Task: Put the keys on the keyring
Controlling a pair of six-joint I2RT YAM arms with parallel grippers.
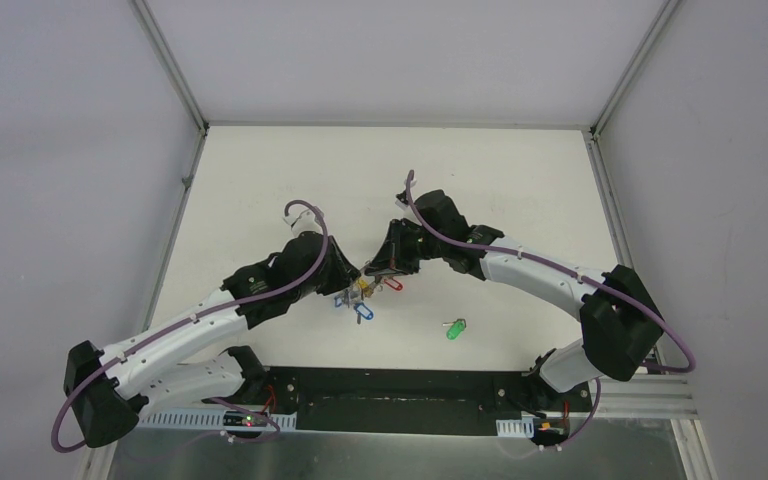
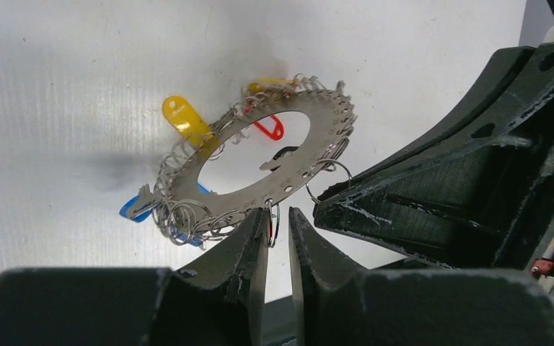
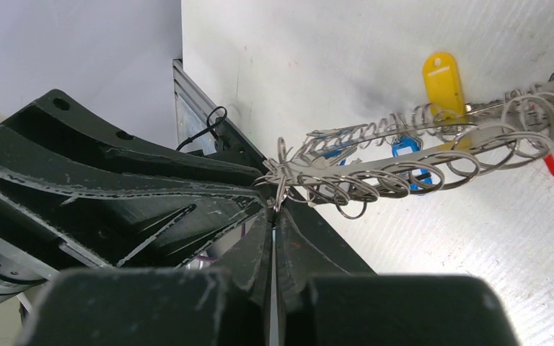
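My right tool [image 3: 274, 209] is clamped tight on the rim of the flat, silvery metal keyring [image 2: 238, 200]. It holds the keyring tilted above the white bench [image 1: 380, 180], so the fringe of loops faces my left tool [image 2: 278, 223]. That one stands narrow, straddling one small wire loop [image 2: 273, 216], not pinching it, I judge. Both arms reach inward, wrists nose to nose. The green-tagged key [image 1: 456, 328] lies well apart on the bench. The blue-tagged key [image 2: 133, 209] sits at the keyring's low edge.
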